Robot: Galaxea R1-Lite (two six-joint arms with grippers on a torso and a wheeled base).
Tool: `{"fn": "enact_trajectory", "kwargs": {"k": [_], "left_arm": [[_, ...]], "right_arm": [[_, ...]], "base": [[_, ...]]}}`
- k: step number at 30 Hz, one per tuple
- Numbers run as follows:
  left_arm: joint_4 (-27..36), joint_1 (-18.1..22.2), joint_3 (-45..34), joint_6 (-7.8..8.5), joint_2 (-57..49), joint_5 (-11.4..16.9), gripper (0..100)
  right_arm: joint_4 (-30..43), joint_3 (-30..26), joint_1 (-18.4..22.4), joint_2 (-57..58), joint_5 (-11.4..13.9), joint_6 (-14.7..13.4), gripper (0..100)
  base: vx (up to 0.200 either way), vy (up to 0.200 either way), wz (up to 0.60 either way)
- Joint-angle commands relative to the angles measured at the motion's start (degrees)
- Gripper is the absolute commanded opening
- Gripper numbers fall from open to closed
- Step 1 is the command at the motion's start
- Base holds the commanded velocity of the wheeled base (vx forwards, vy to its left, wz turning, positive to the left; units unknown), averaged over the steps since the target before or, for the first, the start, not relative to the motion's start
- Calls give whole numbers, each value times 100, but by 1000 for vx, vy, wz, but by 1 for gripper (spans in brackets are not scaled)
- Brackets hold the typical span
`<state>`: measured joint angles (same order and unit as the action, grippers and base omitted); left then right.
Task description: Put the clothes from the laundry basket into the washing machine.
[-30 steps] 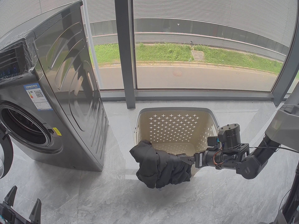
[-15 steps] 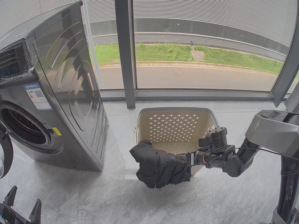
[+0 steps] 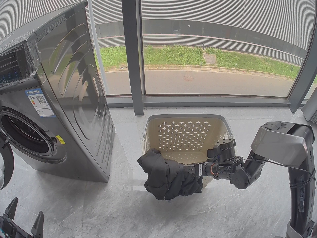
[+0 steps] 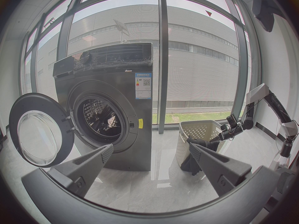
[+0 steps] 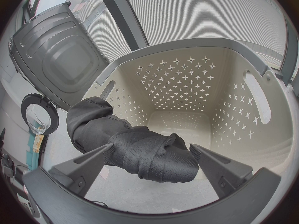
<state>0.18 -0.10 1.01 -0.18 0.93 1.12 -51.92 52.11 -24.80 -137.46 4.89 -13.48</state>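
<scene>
Head view is showing the task barely started: the dark garment (image 3: pixel 168 179) is hanging over the basket's (image 3: pixel 185 117) near rim at lower centre, the right gripper (image 3: pixel 189 168) is hovering spread around it without clamping, the left gripper (image 3: pixel 25 214) is sitting spread at lower left, and the washing machine (image 3: pixel 66 83) at left is apparently taking nothing yet.

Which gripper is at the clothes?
The right gripper, open at the dark garment draped over the laundry basket rim; the left gripper sits low, facing the washing machine.
</scene>
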Motion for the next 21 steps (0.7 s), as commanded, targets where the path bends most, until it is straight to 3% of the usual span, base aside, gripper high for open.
{"fn": "enact_trajectory", "kwargs": {"k": [1, 7, 8, 21], "left_arm": [[-1, 1, -101, -8, -93, 2, 100], [-1, 1, -101, -8, -93, 2, 100], [-1, -8, -101, -8, -93, 2, 100], [-1, 1, -101, 1, -93, 2, 100]], "right_arm": [[-2, 9, -25, -79, 3, -5, 100], [-108, 9, -43, -114, 3, -5, 100], [-143, 0, -52, -114, 3, -5, 0], [-169, -17, -43, 53, 3, -23, 0]], "base": [[0, 0, 0], [0, 0, 0], [0, 0, 0], [0, 0, 0]]}}
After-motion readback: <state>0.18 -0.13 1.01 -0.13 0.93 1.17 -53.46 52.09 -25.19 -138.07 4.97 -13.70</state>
